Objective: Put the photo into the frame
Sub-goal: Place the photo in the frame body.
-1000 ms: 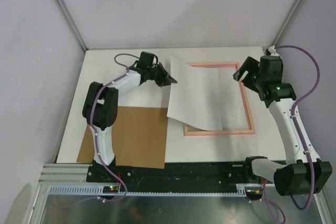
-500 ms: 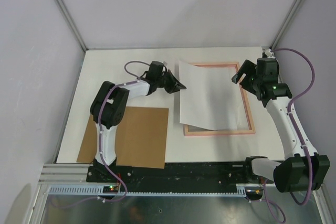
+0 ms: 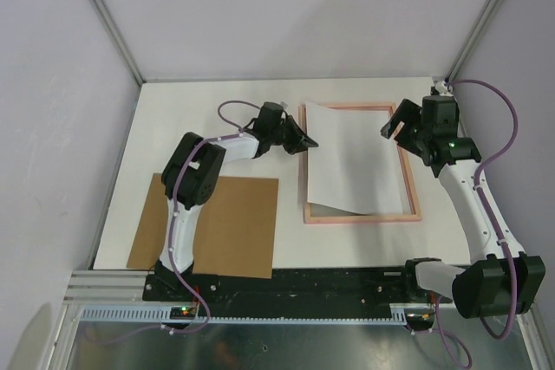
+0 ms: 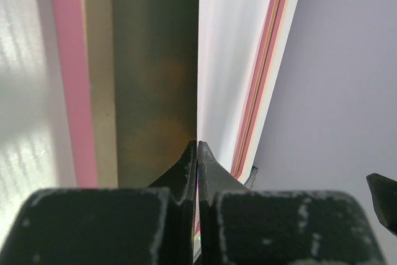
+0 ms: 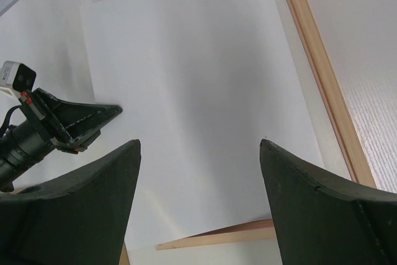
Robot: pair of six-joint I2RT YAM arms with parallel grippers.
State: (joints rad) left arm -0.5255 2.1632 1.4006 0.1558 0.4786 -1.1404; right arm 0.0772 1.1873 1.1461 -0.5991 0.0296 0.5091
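Lower left of the top view: brown backing board lies flat on the counter, no gripper on it. Centre: left gripper pressed together, pinching the left edge of the photo; its wrist view shows the sheet edge-on between the closed tips. Photo lies white back up over the frame, reaching rightward from that gripper. Its long axis runs top to bottom like the frame's, and its left edge appears raised off the rail. Upper right: right gripper spread, holding nothing, hovering by the photo's right edge. Left arm controls the sheet; likely next step is lowering the pinched edge inside the left rail
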